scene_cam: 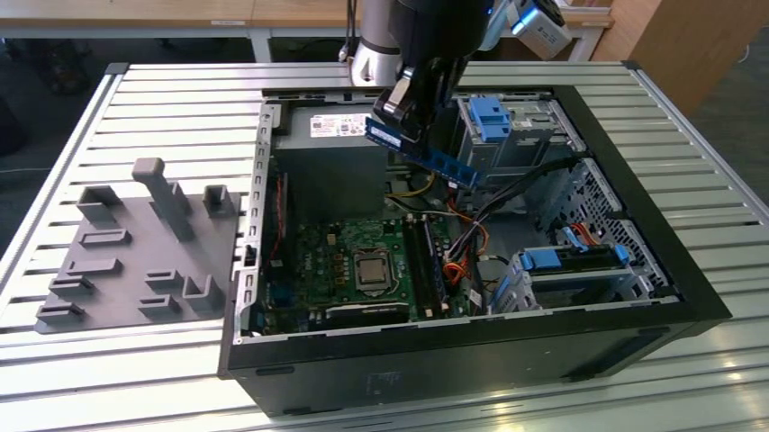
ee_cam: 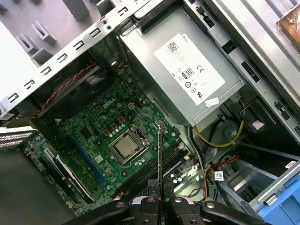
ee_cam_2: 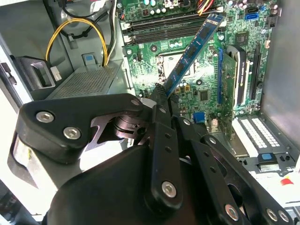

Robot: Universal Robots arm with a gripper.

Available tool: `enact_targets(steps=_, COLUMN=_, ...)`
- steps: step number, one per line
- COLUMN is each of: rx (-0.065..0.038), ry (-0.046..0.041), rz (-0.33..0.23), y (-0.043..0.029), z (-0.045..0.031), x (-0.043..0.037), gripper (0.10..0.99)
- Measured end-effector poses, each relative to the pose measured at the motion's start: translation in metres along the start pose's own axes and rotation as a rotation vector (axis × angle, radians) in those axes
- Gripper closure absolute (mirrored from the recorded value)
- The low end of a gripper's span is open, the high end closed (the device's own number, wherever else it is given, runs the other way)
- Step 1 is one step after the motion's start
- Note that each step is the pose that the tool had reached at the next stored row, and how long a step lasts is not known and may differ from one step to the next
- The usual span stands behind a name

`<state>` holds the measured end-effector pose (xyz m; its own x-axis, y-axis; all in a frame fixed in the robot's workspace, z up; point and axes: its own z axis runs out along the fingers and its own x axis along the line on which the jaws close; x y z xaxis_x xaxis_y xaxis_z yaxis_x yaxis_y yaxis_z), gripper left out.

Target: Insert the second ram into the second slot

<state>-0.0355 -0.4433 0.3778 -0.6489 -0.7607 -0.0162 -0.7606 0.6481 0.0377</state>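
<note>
Over the open case (scene_cam: 420, 369), exterior view: gripper (scene_cam: 401, 124) hangs at about 12 o'clock of the case opening, jaws closed on the ram (scene_cam: 435, 162) near its middle. The ram is in the air and tilted. Its lower end slopes down toward 4 o'clock, ending near a blue clip (scene_cam: 487, 117) on the drive cage. It is held clear of the board (scene_cam: 319, 261).

Board lies flat on the case floor. Socket (scene_cam: 366, 268) sits near its middle. Slots (scene_cam: 427, 261) run as long dark strips just beside the socket, at its 3 o'clock. Cannot tell whether any slot is filled. Supply (scene_cam: 319, 166), grey with a white label, sits at 12 o'clock of the board.

Second wrist view: gripper (ee_cam_2: 161, 96) pinches the ram (ee_cam_2: 192, 51) near its middle. The stick shows a blue face with dark chips and reaches out over the socket toward the slots (ee_cam_2: 159, 30). Yellow cable (ee_cam_2: 75, 28) loops beside the supply.

First wrist view: ram (ee_cam: 159, 159) is seen edge-on, a thin line coming straight out of the gripper (ee_cam: 159, 202) and crossing the slots (ee_cam: 140, 180) just beside the socket (ee_cam: 127, 147).

Grey tray (scene_cam: 132, 243) with upright pegs lies on the slatted table (scene_cam: 180, 99) at 9 o'clock of the case, well apart from the arm.
</note>
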Motion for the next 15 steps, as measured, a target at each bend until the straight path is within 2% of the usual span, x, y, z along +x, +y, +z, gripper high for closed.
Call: enact_targets(steps=15, rx=0.001, ry=-0.002, rz=0.053, y=0.0, z=0.0, x=0.0, gripper=0.949)
